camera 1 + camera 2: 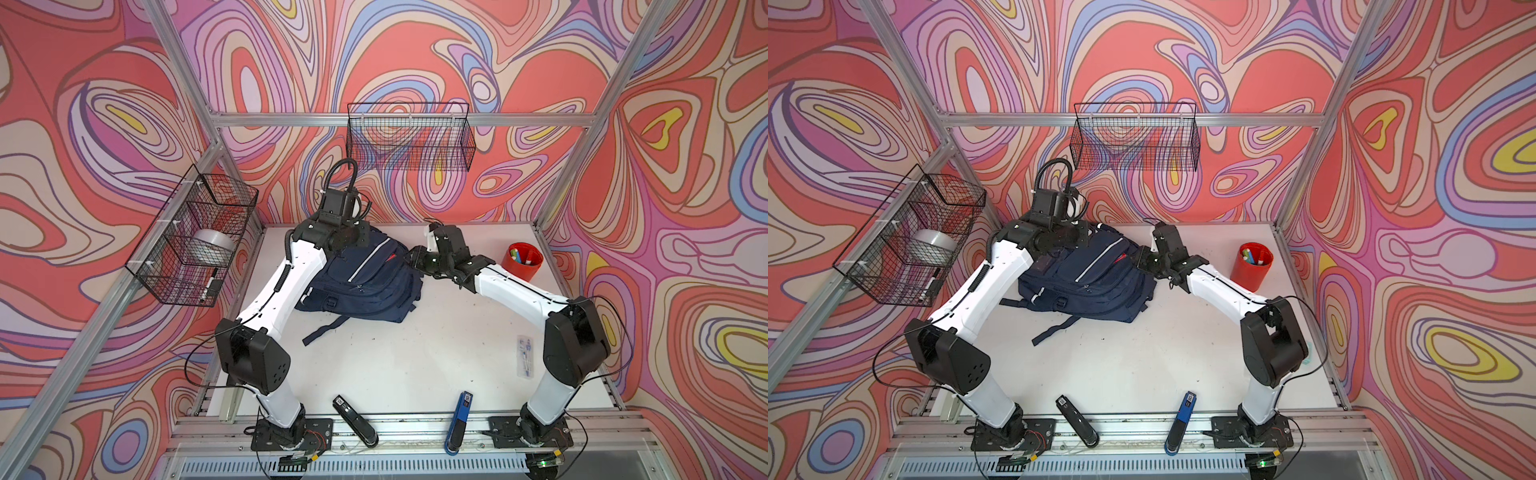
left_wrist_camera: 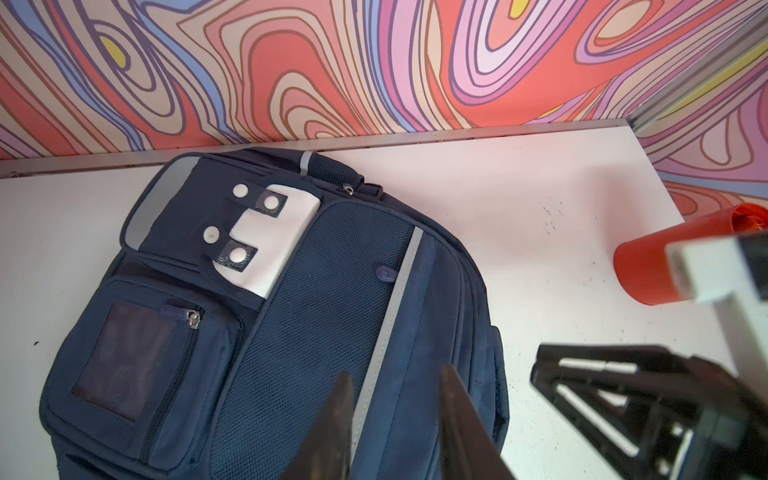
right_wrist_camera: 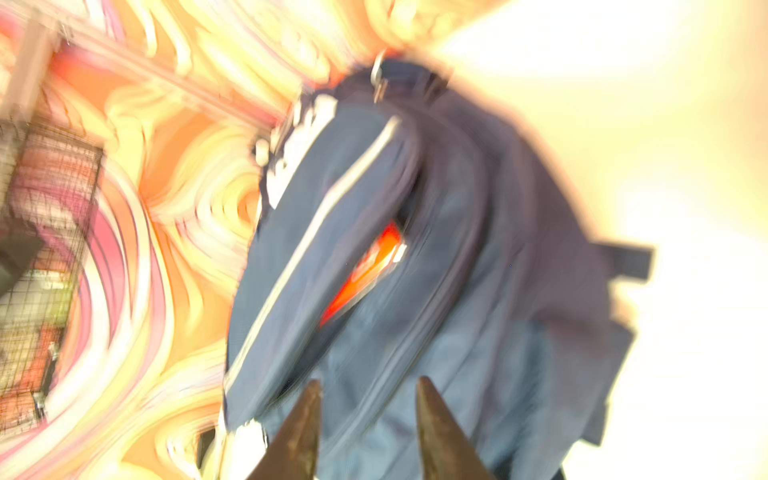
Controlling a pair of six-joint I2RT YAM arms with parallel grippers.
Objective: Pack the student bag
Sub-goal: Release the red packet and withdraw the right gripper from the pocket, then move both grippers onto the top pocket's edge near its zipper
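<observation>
Two-armed approach to the navy student bag (image 1: 365,282), flat toward the back of the white table (image 1: 415,353): left gripper (image 2: 395,371) above its front, fingers apart, empty; right gripper (image 3: 369,380) facing the gaping zip pocket (image 3: 365,270), fingers likewise apart, probably to widen it for packing

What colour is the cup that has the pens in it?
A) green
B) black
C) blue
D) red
D: the cup is plainly red, and the pens stick up out of its open top.
</observation>
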